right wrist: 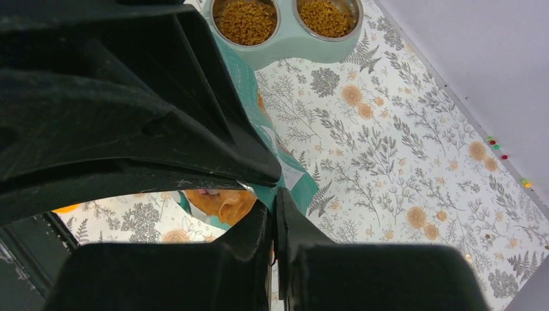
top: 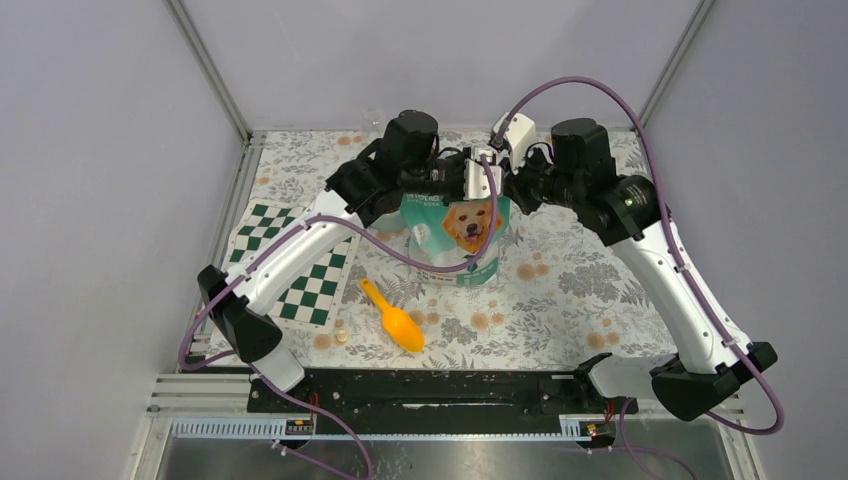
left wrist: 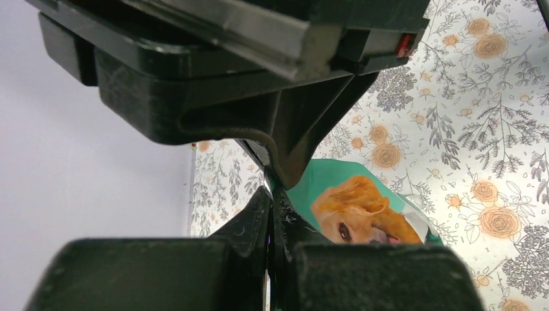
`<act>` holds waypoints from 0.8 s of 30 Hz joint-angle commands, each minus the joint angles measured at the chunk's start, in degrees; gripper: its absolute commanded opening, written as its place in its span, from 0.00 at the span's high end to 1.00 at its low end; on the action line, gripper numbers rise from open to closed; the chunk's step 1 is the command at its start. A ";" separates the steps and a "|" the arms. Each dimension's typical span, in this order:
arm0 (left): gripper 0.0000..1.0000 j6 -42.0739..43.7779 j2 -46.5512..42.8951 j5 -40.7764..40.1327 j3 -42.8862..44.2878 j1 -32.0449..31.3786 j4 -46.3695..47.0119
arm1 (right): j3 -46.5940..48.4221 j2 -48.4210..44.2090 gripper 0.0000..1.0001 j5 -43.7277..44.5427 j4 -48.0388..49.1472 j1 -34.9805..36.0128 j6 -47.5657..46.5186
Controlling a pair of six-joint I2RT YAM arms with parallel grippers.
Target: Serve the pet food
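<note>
The teal-and-white pouch (top: 455, 235) with a golden dog stands upright mid-table. My left gripper (top: 432, 182) and right gripper (top: 504, 186) meet at its top edge, one on each side. In the left wrist view the left gripper (left wrist: 270, 194) is shut on the pouch's (left wrist: 362, 207) top edge. In the right wrist view the right gripper (right wrist: 272, 202) is shut on the pouch's (right wrist: 296, 184) edge. Orange-brown kibble (right wrist: 246, 19) fills both metal bowls of a mint-green double feeder (right wrist: 291, 50) behind the pouch. The feeder is hidden by the arms in the top view.
An orange plastic scoop (top: 395, 318) lies on the floral cloth in front of the pouch. A green-and-white checkered mat (top: 295, 265) lies at the left under the left arm. Grey walls close in the table on three sides.
</note>
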 commanded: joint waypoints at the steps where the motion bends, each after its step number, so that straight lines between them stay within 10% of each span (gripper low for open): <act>1: 1.00 2.99 -3.28 -6.63 -0.84 1.67 -8.06 | -1.09 -5.60 1.00 10.20 11.26 -0.90 2.70; 24: 1.00 8.97 -7.89 -15.14 -1.31 5.98 -24.91 | -6.43 -10.60 1.00 28.10 17.08 -2.02 4.71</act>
